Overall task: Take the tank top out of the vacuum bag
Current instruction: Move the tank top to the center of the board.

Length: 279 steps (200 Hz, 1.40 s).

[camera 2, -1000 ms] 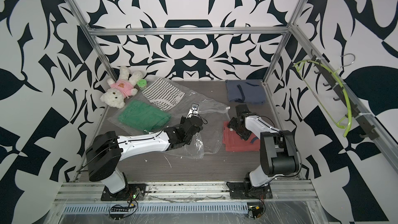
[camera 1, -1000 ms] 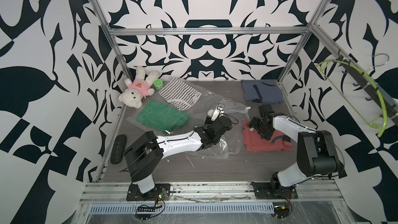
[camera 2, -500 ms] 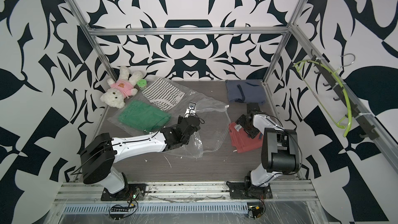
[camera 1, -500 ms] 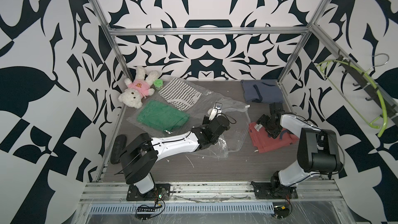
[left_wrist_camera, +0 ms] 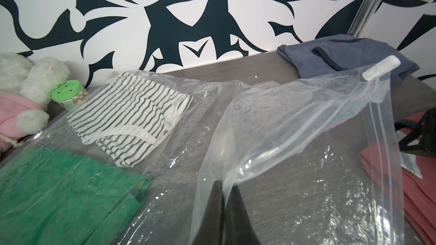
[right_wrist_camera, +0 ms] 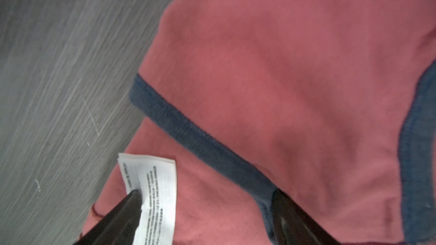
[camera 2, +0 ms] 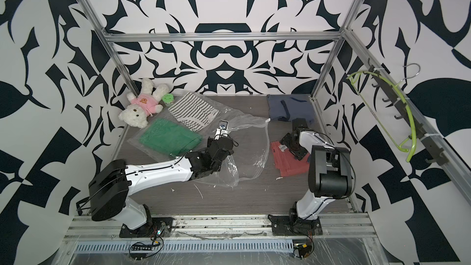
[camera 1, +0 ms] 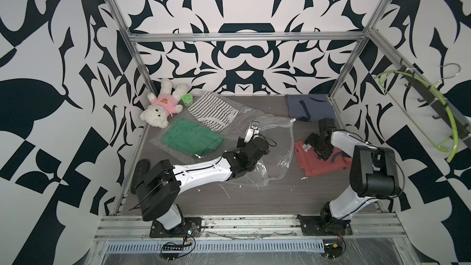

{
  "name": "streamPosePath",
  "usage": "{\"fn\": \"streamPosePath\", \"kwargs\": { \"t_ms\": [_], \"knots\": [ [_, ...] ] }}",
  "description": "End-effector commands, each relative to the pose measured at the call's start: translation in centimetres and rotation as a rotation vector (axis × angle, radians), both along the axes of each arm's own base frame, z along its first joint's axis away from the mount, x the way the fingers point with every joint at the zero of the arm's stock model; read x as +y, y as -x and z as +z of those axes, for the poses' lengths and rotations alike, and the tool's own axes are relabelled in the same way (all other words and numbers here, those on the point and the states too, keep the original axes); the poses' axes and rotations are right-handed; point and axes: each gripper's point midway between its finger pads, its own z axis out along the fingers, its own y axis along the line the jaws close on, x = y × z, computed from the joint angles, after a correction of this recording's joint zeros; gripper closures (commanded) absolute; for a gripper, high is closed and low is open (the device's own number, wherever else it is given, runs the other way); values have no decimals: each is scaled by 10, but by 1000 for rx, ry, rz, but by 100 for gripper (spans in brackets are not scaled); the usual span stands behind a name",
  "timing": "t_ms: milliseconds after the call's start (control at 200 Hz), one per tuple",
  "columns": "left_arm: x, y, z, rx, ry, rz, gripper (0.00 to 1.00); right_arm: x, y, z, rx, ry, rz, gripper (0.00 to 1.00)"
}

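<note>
The vacuum bag point(camera 1: 277, 144) point(camera 2: 252, 149) is clear, crinkly and partly filled, lying mid-table with its zip edge toward the right. My left gripper point(left_wrist_camera: 225, 182) point(camera 1: 257, 149) is shut on a pinch of its plastic point(left_wrist_camera: 306, 137), holding that edge raised. The tank top point(camera 1: 321, 166) point(camera 2: 290, 165) is red with blue trim and a white label. It lies on the table right of the bag and outside it. My right gripper point(right_wrist_camera: 206, 193) point(camera 1: 317, 144) is open just above the tank top point(right_wrist_camera: 283, 67), one finger over the label and one at the blue trim.
The same clear bag holds a green garment point(camera 1: 191, 138) and a striped one point(camera 1: 211, 108) at back left. A teddy bear point(camera 1: 160, 108) and a green-lidded jar point(camera 1: 187, 98) sit in the back left corner. A blue garment point(camera 1: 308, 107) lies at back right. A green hanger point(camera 1: 420, 105) hangs on the right wall.
The right gripper and the tank top have shifted right, away from the bag's mouth. The left gripper has drawn the bag slightly left and stays shut on it.
</note>
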Motion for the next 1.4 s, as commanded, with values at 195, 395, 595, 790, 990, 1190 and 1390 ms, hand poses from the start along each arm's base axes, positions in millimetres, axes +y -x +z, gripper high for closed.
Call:
{"fn": "streamPosePath", "kwargs": {
  "t_ms": [195,395,595,790,990,1190,1390],
  "knots": [
    [2,-2,6,-17,16,10,100,11,-15,-19,46,-24,57,13],
    [-1,-4,5,-17,9,5,100,27,-34,-25,50,-47,118,14],
    [1,-4,9,-24,13,12,100,41,-58,-19,24,-33,181,15],
    [2,-3,11,-26,6,11,100,40,-75,-2,-23,-12,181,16],
    [3,-3,10,-21,-1,14,99,39,-78,22,-71,-2,178,16],
    [3,-2,8,-16,4,12,99,43,-71,58,-121,93,253,17],
    [3,-2,7,-17,5,11,99,28,-61,64,-67,246,315,16]
  ]
}}
